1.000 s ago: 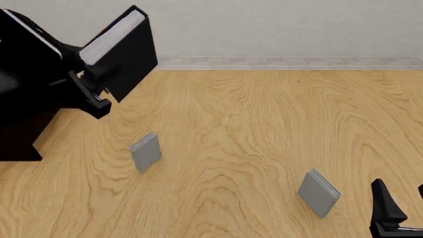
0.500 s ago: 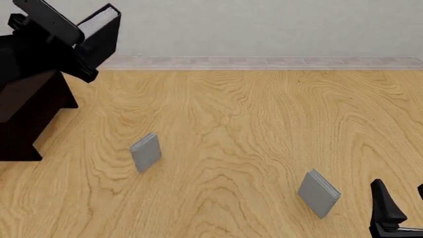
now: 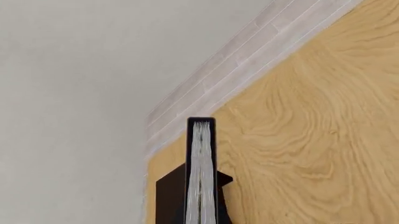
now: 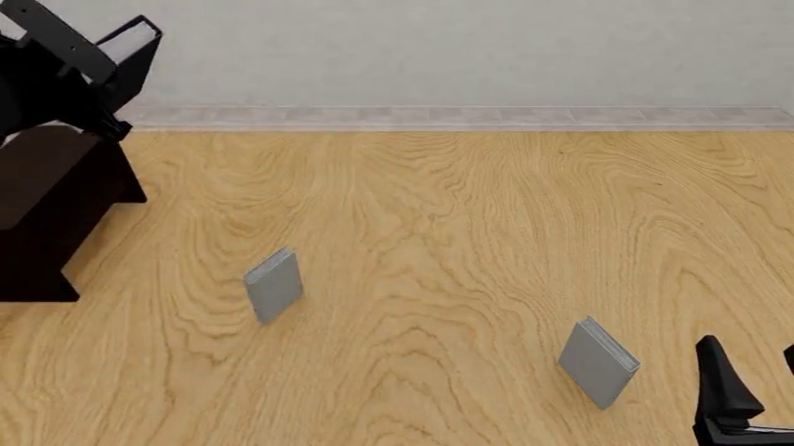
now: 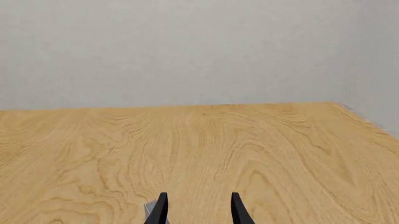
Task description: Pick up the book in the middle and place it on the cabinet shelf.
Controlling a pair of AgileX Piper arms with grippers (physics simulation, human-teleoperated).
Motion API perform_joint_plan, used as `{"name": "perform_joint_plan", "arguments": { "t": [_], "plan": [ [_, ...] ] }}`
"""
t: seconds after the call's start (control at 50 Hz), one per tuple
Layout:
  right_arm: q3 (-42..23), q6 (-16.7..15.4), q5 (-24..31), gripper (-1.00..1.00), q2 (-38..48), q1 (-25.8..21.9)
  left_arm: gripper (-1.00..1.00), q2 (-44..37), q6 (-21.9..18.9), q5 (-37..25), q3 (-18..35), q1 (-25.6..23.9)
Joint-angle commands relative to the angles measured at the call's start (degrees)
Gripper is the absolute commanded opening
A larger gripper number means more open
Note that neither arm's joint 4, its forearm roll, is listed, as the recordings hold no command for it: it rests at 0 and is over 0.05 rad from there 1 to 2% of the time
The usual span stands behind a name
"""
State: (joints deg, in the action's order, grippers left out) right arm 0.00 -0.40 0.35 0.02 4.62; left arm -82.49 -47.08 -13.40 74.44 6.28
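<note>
black book (image 4: 125, 51) clamped in left end effector (image 4: 93, 88) above dark cabinet shelf (image 4: 56, 200), right end effector (image 5: 198, 211) parted, empty, no readable writing

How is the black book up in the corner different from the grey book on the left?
The black book is dark-covered with white page edges; the grey book is plain grey. The black book looks bigger. It is held aloft by the left arm above the cabinet, while the grey book stands on the table untouched. Both are closed.
</note>
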Motion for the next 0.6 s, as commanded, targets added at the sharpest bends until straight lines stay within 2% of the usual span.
{"name": "perform_joint_plan", "arguments": {
  "t": [0.02,0.08,0.1,0.12,0.18,0.28,0.3,0.36,0.4,0.5,0.6],
  "plan": [
    [0.0,0.0,0.0,1.0,0.0,0.0,-1.0,-4.1,-3.7,3.6,2.0,6.9],
    [0.0,0.0,0.0,1.0,0.0,0.0,-1.0,-5.7,-3.4,3.5,3.4,9.3],
    [0.0,0.0,0.0,1.0,0.0,0.0,-1.0,-7.1,-2.9,2.9,4.9,11.9],
    [0.0,0.0,0.0,1.0,0.0,0.0,-1.0,-7.2,-3.1,3.8,4.7,11.4],
    [0.0,0.0,0.0,1.0,0.0,0.0,-1.0,-8.1,-4.9,5.3,4.3,13.7],
    [0.0,0.0,0.0,1.0,0.0,0.1,-1.0,-8.6,-6.4,7.1,4.2,14.2],
    [-0.1,0.1,-0.2,1.0,0.0,0.2,-1.0,-8.9,-8.2,8.7,3.7,14.7],
    [-0.1,0.1,-0.1,1.0,0.0,0.1,-1.0,-9.8,-6.9,8.1,5.4,15.1],
    [-0.1,0.1,-0.2,1.0,0.0,0.2,-1.0,-11.3,-8.1,8.6,5.3,15.8],
    [-0.1,0.1,-0.2,1.0,0.0,0.2,-1.0,-13.9,-7.8,7.5,8.1,17.0],
    [-0.1,0.1,-0.2,1.0,0.0,0.2,-1.0,-15.9,-10.9,9.7,7.5,18.6]
  ]
}}
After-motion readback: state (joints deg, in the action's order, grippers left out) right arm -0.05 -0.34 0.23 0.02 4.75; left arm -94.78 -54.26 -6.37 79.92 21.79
